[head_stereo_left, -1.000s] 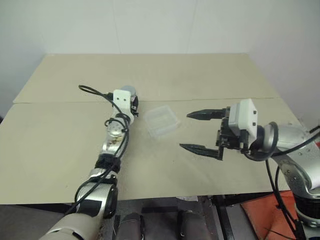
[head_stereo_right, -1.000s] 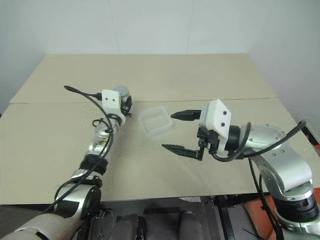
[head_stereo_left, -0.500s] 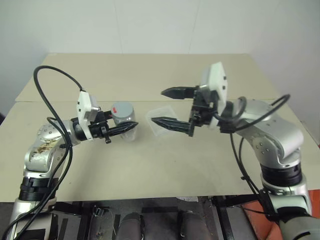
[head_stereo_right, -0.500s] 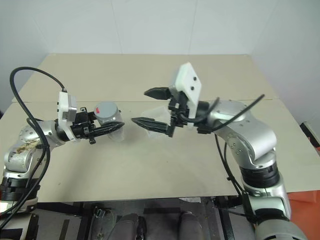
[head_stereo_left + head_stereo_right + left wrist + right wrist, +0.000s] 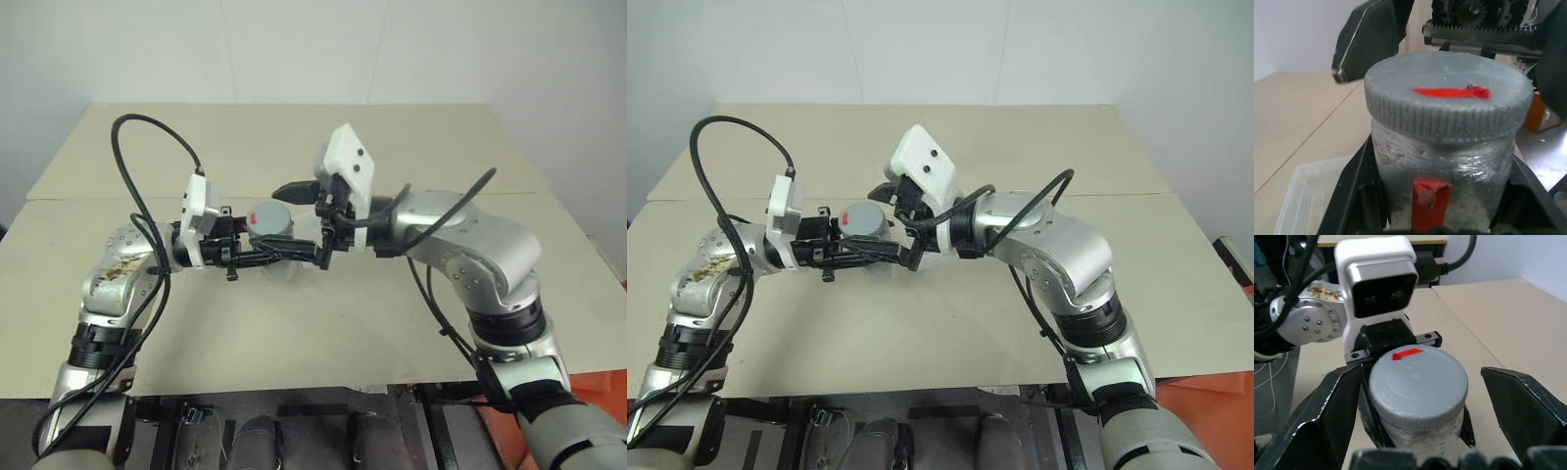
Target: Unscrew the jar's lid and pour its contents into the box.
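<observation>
My left gripper (image 5: 286, 248) is shut on the jar (image 5: 270, 238), a silvery-grey cylinder with a red stripe, held upright above the table. Its grey lid (image 5: 1447, 95) carries a red mark and sits on the jar. My right gripper (image 5: 1420, 374) comes in from the other side, open, one finger (image 5: 1327, 421) on each side of the lid with a gap to it. The clear box (image 5: 1308, 196) lies on the table just below and beside the jar. The contents are hidden inside the jar.
The beige table (image 5: 392, 313) stretches wide around both arms, with a seam running across its far half. A black cable (image 5: 147, 166) loops up from my left wrist.
My left arm has drawn the jar back toward me and swung it to point right. My right gripper has moved left, and its open fingers now flank the lid.
</observation>
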